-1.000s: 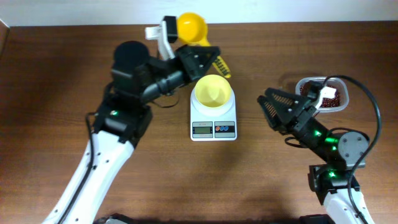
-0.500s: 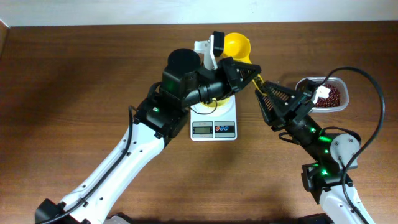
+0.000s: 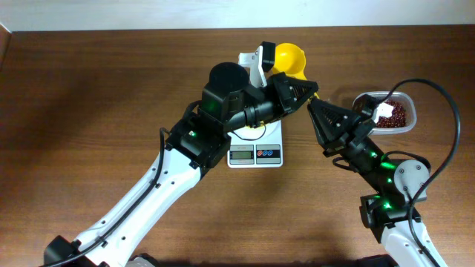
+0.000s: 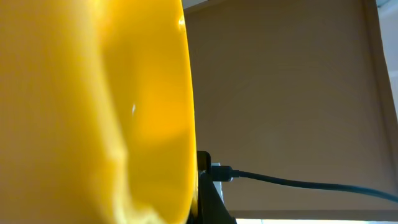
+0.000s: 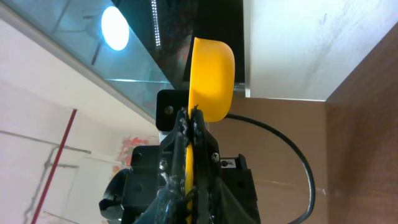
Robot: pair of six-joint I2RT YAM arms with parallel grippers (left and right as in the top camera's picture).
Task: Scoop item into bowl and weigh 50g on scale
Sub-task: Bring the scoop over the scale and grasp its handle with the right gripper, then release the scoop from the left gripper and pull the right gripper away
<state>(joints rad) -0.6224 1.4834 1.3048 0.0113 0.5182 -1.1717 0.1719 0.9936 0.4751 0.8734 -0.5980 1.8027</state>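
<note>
Step in hand, as I judge it: the yellow scoop (image 3: 289, 59) is passing from the left hand (image 3: 308, 90) to the right hand (image 3: 315, 110), in the air above the far end of the scale (image 3: 256, 154).

- Left hand: it is gripping the scoop by its handle, with the cup end rising beyond the fingers.
- Right hand: it is meeting the left tip to tip, with its fingers still closing on the handle.
- Beans (image 3: 397, 113): they are lying in the clear container (image 3: 410, 124) at the right of the worktop (image 3: 89, 89), well apart from the scale. None are showing in the scoop.
- Bowl: I am taking it to be sitting on the scale under the left arm. The overhead is showing a sliver of it.

Doing it well: the right hand should be holding firmly before the left lets go. The left should then be opening wide and backing straight off along the handle, so the scoop is not twisting. The cup should be staying level and clear of the scale.

View notes:
- The overhead is giving the layout: both arms, the scale display and the container.
- The right wrist view is showing what the overhead cannot. The right hand (image 5: 191, 118) has a thin yellow strip of handle between its fingers, and the scoop (image 5: 211, 78) is standing on edge.
- The left wrist view is about half filled by the scoop (image 4: 93, 112), so it is saying nothing about the fingers.
</note>
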